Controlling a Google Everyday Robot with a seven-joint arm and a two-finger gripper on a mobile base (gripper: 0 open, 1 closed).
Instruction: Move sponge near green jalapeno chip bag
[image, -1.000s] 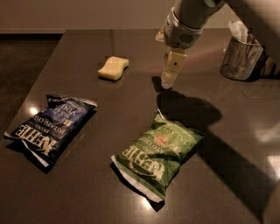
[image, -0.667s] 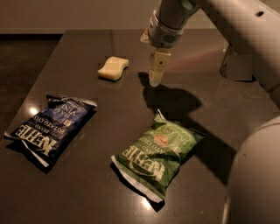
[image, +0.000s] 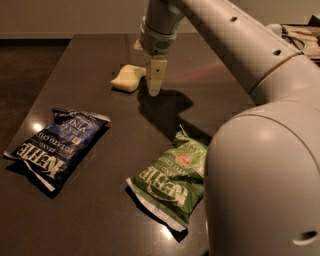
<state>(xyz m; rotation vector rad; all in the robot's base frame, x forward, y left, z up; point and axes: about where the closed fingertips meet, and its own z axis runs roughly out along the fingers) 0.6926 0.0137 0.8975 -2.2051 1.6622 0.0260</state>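
Note:
The pale yellow sponge (image: 128, 77) lies on the dark table (image: 90, 60) at the back middle. The green jalapeno chip bag (image: 170, 177) lies flat nearer the front, right of centre, partly hidden by my arm. My gripper (image: 154, 86) hangs fingers down just right of the sponge, close above the table. It holds nothing.
A dark blue Kettle chip bag (image: 57, 146) lies at the front left. My large pale arm (image: 260, 150) fills the right side and hides the table there. The table's left edge runs along a dark floor.
My gripper has moved left, from well right of the sponge to just beside it. The arm now covers the right of the view. The bags and the sponge have not moved.

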